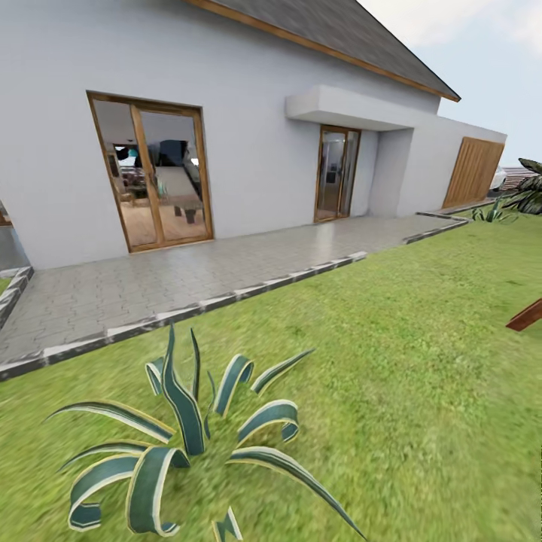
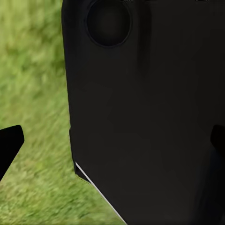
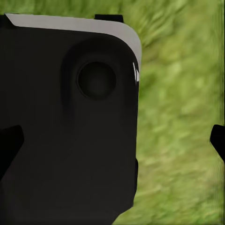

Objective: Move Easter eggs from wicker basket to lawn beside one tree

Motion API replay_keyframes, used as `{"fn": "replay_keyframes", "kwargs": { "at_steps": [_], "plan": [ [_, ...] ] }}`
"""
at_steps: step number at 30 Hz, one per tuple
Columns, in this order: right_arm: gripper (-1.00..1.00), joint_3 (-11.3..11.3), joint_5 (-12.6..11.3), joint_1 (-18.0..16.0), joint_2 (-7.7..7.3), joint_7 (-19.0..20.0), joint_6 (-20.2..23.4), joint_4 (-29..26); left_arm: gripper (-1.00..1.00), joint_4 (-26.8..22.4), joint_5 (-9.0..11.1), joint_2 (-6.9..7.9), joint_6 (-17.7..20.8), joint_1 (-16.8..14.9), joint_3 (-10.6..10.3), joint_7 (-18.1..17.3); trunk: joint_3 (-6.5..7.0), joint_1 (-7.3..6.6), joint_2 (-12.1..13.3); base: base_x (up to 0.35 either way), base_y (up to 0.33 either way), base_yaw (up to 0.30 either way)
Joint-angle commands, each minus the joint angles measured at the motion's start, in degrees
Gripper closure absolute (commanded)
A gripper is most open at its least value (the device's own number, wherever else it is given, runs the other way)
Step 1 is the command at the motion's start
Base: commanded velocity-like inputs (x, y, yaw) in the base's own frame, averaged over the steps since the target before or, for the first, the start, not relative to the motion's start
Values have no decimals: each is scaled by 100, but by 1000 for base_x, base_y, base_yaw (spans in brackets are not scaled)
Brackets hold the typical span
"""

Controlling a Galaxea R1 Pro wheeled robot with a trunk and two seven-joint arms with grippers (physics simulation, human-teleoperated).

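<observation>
The three Easter eggs, the wicker basket and the tree are out of view. The lawn (image 1: 406,339) spreads across the lower and right part of the head view, short mottled green grass. In the left wrist view my left gripper (image 2: 112,140) is open, its dark fingertips (image 2: 9,146) far apart at the picture's edges, with a black part of the robot's body (image 2: 145,108) and grass behind them. My right gripper (image 3: 115,140) is open too, nothing held, over grass (image 3: 178,131) and the same kind of black body panel (image 3: 70,122).
A striped agave plant (image 1: 188,444) grows close in front on the lawn. Beyond it a grey paved patio (image 1: 188,278) with a stone kerb runs along a white house with glass doors (image 1: 154,177). A reddish-brown plank end (image 1: 525,315) pokes in at the right.
</observation>
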Motion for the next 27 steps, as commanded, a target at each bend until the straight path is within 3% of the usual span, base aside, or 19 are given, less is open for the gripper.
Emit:
{"fn": "replay_keyframes", "kwargs": {
  "at_steps": [1,15,27],
  "plan": [
    [-100,1,4,-4,1,-4,-2,4,-100,-13,1,1,2,4,2,-1,-4,2,-2,169,-274,0],
    [-100,1,4,-4,1,-4,-2,7,-100,-9,1,-1,1,4,-2,-1,-4,2,-2,166,-271,26],
    [-100,1,4,-4,1,-4,-2,7,-100,-9,-37,1,-7,4,-24,-1,-4,2,-2,32,-57,94]
  ]
}}
